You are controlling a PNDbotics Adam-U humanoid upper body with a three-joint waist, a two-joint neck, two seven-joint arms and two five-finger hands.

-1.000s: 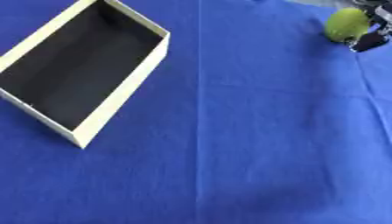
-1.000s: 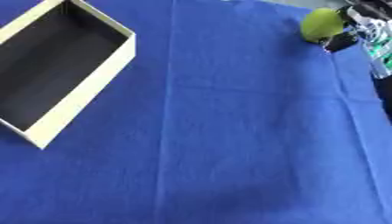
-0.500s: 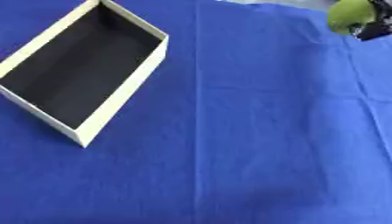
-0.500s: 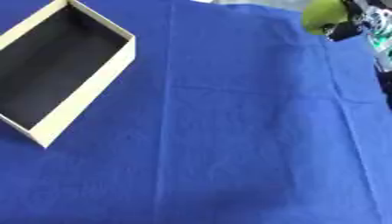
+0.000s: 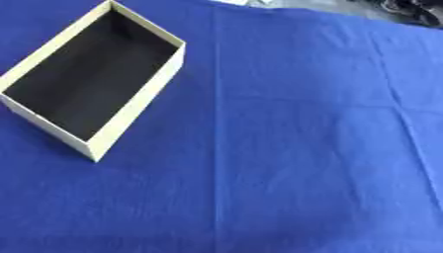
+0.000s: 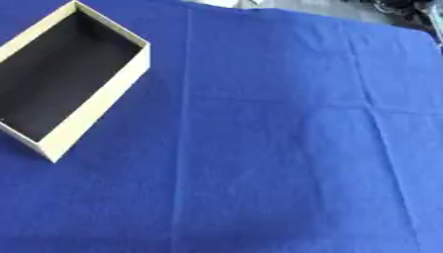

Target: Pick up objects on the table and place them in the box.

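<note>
Although neither hand shows, so their state cannot be told, the open cardboard box (image 5: 93,89) lies with its long axis diagonal at the left of the blue tabletop (image 5: 294,148).

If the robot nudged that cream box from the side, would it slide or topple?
Probably slide. The box is low and wide with thin cardboard-looking walls, and looks empty, so likely light. It sits flat on the blue cloth, which might bunch up and drag a little.
</note>
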